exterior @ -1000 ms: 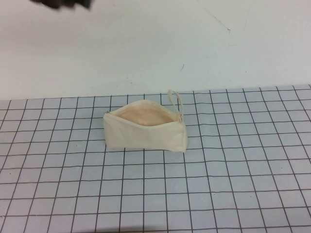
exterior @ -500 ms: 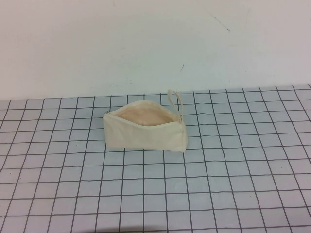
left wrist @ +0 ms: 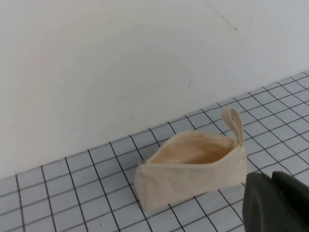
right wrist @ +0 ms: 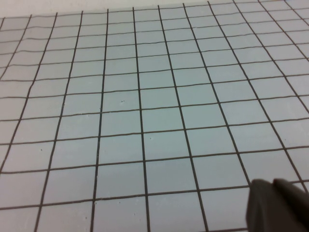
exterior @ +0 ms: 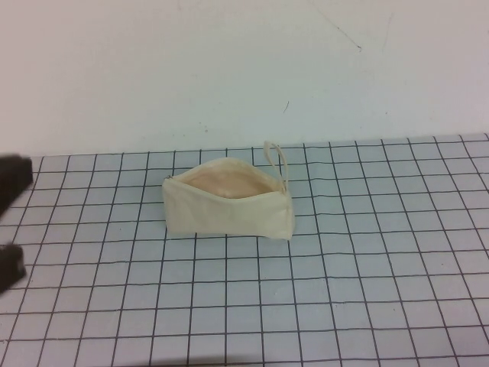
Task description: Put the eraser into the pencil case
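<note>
The pencil case [exterior: 228, 206] is a cream-white canvas pouch standing on the grid mat, its zip open and the tan lining showing, with a fabric loop [exterior: 275, 157] at its right end. It also shows in the left wrist view [left wrist: 193, 166]. The eraser is not in view in any frame. My left gripper [left wrist: 276, 198] has its fingers together, well away from the pouch, and nothing shows between them. Dark parts of the left arm [exterior: 11, 180] show at the left edge of the high view. My right gripper [right wrist: 276, 205] is shut and empty over bare mat.
A grey mat with a dark grid [exterior: 344, 290] covers the table's near part. Beyond it lies a plain white surface [exterior: 229, 76] with a few faint scratches.
A dark part of the arm at the top left a second ago left the view. Dark parts of the left arm now show at the left edge. The pouch has not moved.
</note>
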Robot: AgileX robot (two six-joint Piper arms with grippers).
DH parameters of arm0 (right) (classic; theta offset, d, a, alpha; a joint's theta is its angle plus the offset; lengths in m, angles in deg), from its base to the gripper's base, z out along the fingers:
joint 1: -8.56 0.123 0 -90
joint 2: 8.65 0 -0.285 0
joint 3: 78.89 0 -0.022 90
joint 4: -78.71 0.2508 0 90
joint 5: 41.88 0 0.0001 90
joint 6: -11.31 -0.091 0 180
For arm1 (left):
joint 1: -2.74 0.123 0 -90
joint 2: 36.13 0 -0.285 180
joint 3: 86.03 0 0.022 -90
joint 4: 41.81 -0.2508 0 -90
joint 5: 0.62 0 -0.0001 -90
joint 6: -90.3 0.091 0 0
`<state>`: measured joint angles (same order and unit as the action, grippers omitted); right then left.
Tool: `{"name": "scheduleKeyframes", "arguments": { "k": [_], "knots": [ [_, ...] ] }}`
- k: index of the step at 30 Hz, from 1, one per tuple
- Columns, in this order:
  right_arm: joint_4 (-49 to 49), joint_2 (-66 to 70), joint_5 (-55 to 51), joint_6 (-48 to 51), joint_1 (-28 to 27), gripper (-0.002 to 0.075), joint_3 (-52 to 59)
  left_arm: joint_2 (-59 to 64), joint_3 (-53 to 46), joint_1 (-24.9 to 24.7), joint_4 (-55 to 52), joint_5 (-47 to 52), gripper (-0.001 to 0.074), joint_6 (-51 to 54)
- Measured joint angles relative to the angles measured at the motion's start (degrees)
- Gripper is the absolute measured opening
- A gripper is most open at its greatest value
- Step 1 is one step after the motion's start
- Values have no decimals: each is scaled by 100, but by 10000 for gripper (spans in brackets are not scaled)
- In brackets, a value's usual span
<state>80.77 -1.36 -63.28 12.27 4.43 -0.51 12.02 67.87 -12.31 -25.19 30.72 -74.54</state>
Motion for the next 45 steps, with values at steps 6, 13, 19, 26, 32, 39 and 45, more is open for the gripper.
{"name": "scheduleKeyframes", "arguments": {
  "k": [6, 13, 19, 26, 32, 39, 45],
  "knots": [
    [0, 0, 0, 0, 0, -1, 0, -71, -994, 0, 497, -212, -1, 14],
    [10, 0, 0, 0, 0, -1, 0, -71, -2069, 0, 847, -222, -1, 14],
    [10, 0, 0, 0, 0, -1, 0, -136, -2579, -4, 657, -75, -1, 26],
    [10, 0, 0, 0, 0, -1, 0, -1468, -3191, 360, 636, 205, -1, 35],
    [10, 0, 0, 0, 0, -1, 0, -2976, -3811, 988, 435, -1, -1, 91],
    [10, 0, 0, 0, 0, -1, 0, -4079, -5029, 1257, 249, -1152, -1, 156],
    [10, 0, 0, 0, 0, -1, 0, -4089, -5231, 1266, 249, -1237, -1, 100]
  ]
}}
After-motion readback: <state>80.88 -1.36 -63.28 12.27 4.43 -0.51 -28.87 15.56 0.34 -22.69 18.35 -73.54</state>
